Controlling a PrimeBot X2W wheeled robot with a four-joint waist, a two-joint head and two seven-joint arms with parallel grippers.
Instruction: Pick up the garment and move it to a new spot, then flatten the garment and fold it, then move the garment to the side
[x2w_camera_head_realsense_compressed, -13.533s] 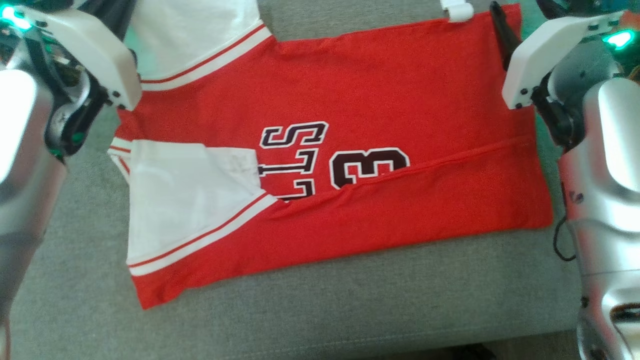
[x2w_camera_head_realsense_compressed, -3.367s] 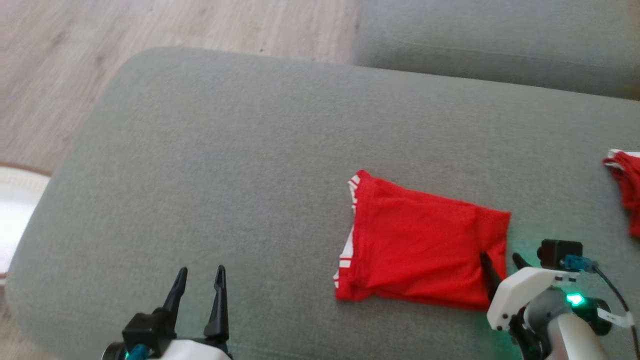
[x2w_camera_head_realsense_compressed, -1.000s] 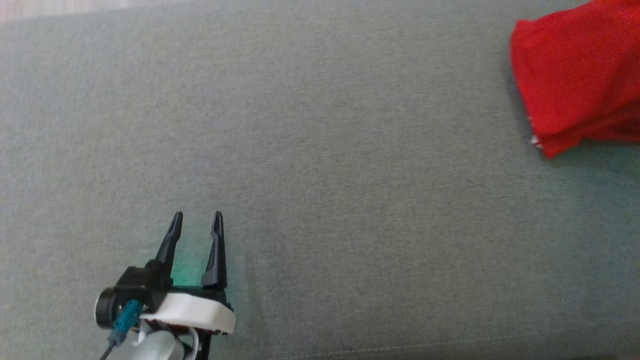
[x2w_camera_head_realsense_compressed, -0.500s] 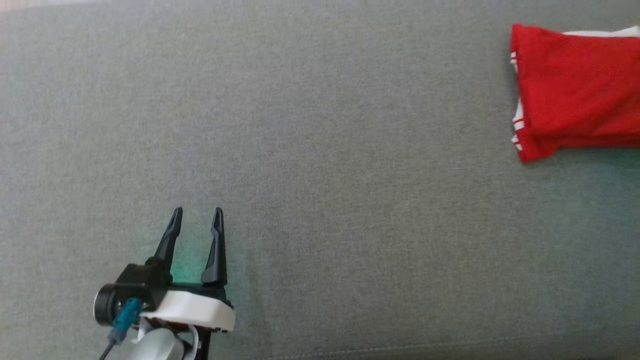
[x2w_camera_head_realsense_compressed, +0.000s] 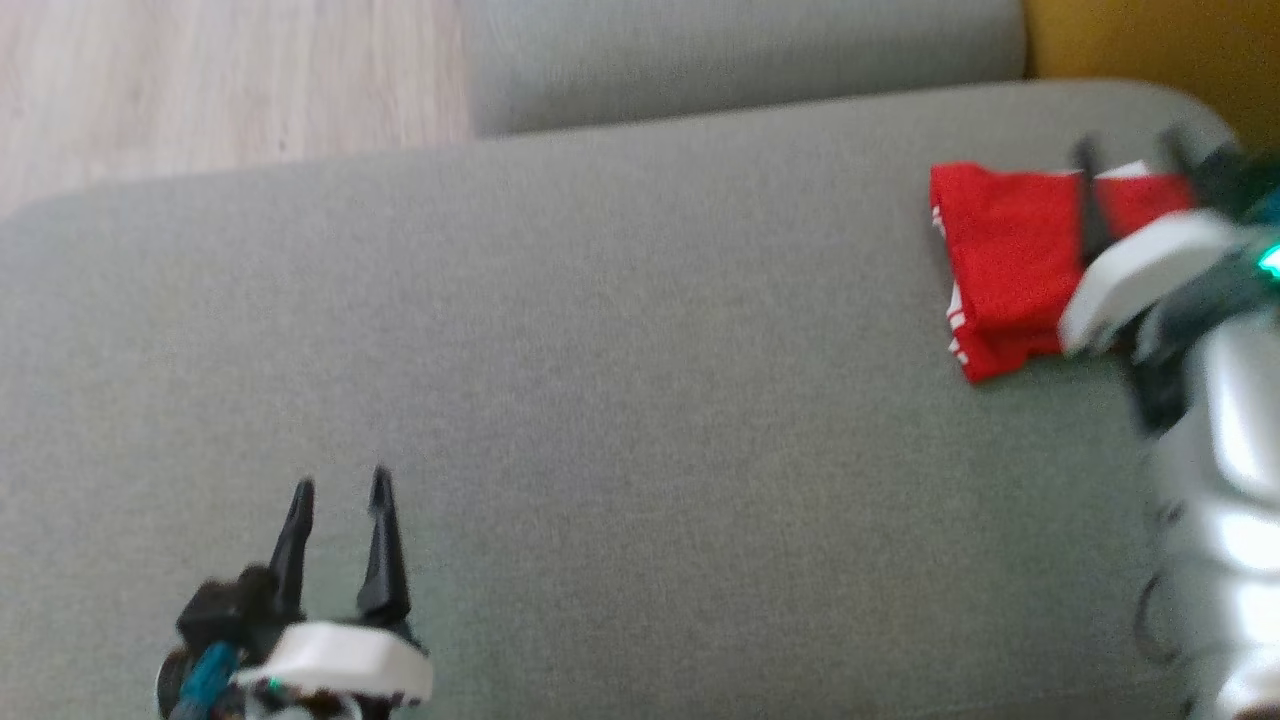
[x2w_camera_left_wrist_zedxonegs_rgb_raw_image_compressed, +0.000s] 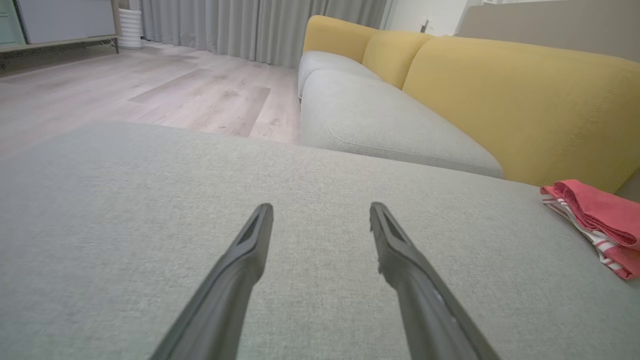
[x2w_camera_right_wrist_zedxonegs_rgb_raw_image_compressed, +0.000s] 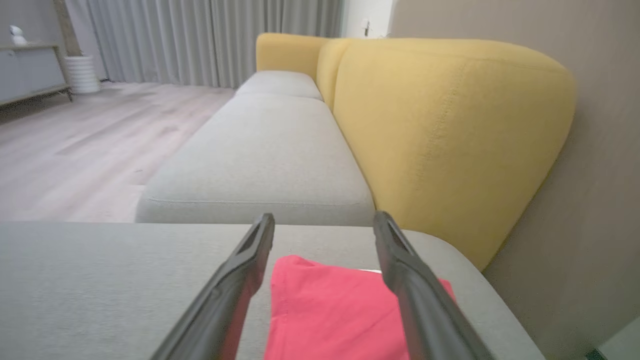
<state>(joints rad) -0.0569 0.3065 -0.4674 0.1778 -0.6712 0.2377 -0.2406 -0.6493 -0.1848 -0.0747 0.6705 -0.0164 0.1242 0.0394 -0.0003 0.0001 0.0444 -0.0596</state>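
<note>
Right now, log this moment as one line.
stage: folded shirt lying at right end of cushion | left gripper: open, over bare cushion | right gripper: open, over shirt, not gripping

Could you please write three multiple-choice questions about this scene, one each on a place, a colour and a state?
1. Where on the grey seat cushion does the folded garment lie? A) centre B) right end, near the yellow backrest C) left edge
2. The garment's main colour? A) blue B) green C) red
3. The right end effector is: A) open B) shut on the garment C) shut, empty
Answers: 1 B, it lies at the right end in the head view; 2 C, red with white stripes; 3 A, its jaws stand apart over the garment.
</note>
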